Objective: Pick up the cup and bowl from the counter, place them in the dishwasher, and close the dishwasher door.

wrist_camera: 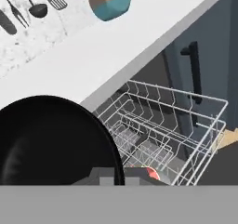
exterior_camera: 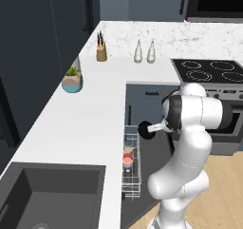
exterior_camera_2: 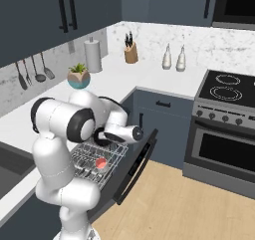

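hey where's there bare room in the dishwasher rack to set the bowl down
The wire rack looks bare along its far end toward the cabinets; the cup occupies its near part. The gripper, shut on the bowl, hangs over it.

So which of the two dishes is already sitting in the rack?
The cup, pale with a red-pink inside, stands in the white wire rack. The black bowl is up in the gripper.

The white arm reaches over the pulled-out wire rack (exterior_camera_2: 99, 160) of the dishwasher, whose door (exterior_camera_2: 137, 165) hangs open toward the wooden floor. The cup (exterior_camera_2: 101, 163), red inside, sits in the rack. On the counter (exterior_camera_2: 149, 77) stand a plant pot (exterior_camera_2: 78, 77), knife block (exterior_camera_2: 131, 52) and 2 bottles (exterior_camera_2: 174, 58).
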